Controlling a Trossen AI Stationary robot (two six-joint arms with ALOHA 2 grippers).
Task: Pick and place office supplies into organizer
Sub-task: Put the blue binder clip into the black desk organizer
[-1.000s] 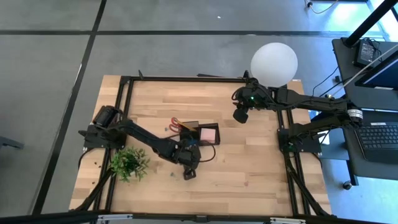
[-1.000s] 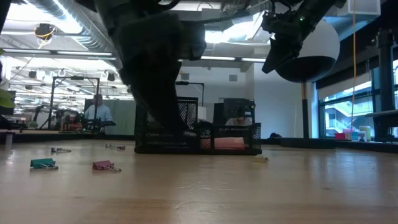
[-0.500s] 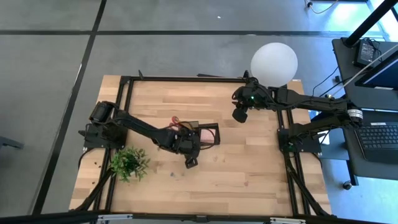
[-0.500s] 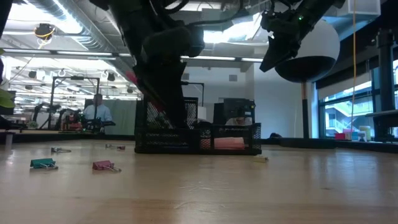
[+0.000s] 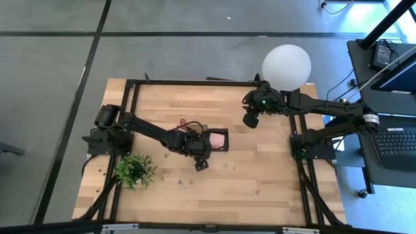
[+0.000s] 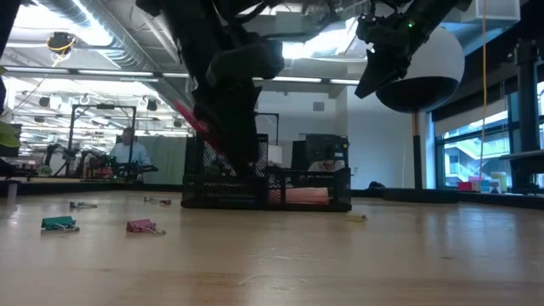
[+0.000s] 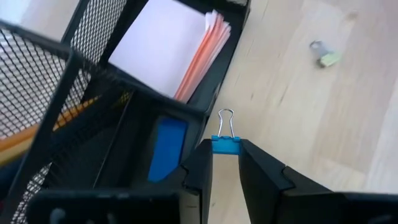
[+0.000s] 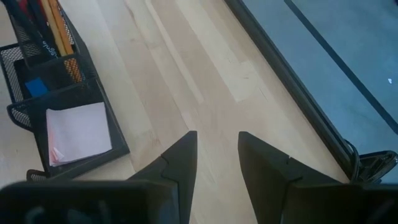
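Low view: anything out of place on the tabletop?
Yes. Loose binder clips lie on the wood, apart from the organizer: a teal clip, a pink clip and a small pale clip. The left gripper holds a blue clip beside the organizer's edge. Nothing looks spilled or damaged.

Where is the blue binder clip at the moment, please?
The blue binder clip is pinched in the left gripper, held just beside the black organizer near the middle of the table, close to the pink sticky notes.
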